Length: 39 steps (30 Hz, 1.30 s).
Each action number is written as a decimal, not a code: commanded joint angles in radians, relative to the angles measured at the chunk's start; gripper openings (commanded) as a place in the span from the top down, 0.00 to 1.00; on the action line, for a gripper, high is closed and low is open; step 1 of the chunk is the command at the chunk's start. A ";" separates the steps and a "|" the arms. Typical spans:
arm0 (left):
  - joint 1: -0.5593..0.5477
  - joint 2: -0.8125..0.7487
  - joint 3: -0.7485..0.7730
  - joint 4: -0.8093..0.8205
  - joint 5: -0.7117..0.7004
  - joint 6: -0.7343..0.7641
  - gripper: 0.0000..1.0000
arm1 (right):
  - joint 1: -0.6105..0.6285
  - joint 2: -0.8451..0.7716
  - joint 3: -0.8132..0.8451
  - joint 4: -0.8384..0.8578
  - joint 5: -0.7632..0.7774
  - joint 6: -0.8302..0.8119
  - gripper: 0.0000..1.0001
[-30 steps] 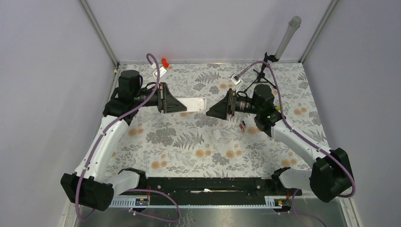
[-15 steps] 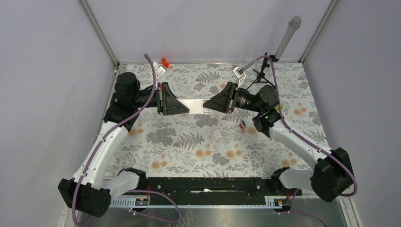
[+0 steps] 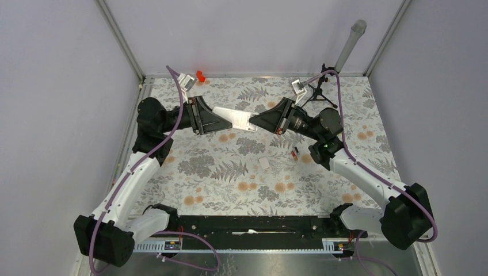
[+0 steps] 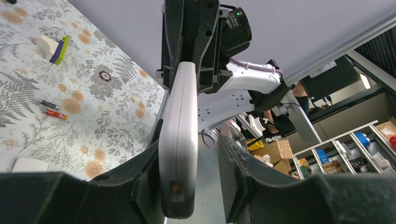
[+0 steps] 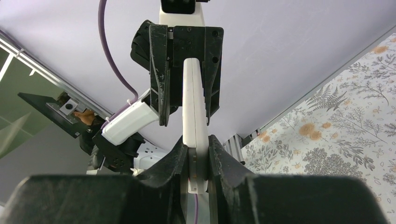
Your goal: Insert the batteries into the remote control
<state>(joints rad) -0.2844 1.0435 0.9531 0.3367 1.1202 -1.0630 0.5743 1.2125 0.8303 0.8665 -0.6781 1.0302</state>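
The white remote control (image 3: 235, 119) hangs in the air between the two arms, over the back of the table. My right gripper (image 3: 254, 122) is shut on its right end; in the right wrist view both pads press the remote control (image 5: 194, 107) inside the right gripper (image 5: 196, 156). My left gripper (image 3: 226, 126) surrounds the other end with its jaws open. In the left wrist view the remote control (image 4: 180, 135) leans on one finger of the left gripper (image 4: 191, 149), with a gap to the other. The batteries (image 3: 295, 153) lie on the mat under the right arm, also seen as batteries (image 4: 56, 113).
A small white square plate (image 3: 264, 163) lies on the floral mat near the batteries. A bright red piece (image 3: 201, 75) sits at the back edge, and a black tripod (image 3: 320, 89) stands back right. A white, blue and yellow-green piece (image 4: 56, 48) lies further off.
The right gripper moved in and closed on the remote's free end. The left jaws then loosened. Both wrists and the remote shifted toward the back, the remote now tilted.
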 commanded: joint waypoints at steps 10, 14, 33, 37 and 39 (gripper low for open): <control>-0.015 -0.013 0.025 -0.009 -0.118 0.050 0.58 | 0.004 0.003 0.050 -0.027 -0.021 0.013 0.94; -0.019 -0.009 0.022 -0.009 -0.107 0.060 0.83 | 0.004 -0.007 0.057 -0.072 0.007 -0.006 0.93; 0.024 -0.096 0.112 -0.659 -0.737 0.551 1.00 | -0.082 -0.140 0.087 -1.103 0.555 -0.577 0.31; 0.049 -0.102 0.109 -0.655 -0.721 0.555 1.00 | -0.090 -0.044 0.061 -1.231 0.699 -0.661 0.44; 0.052 -0.096 0.117 -0.667 -0.711 0.561 1.00 | -0.090 0.010 0.055 -1.251 0.715 -0.689 0.46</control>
<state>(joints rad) -0.2405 0.9588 1.0542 -0.3485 0.4515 -0.5339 0.4896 1.1381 0.9035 -0.2176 -0.1181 0.4629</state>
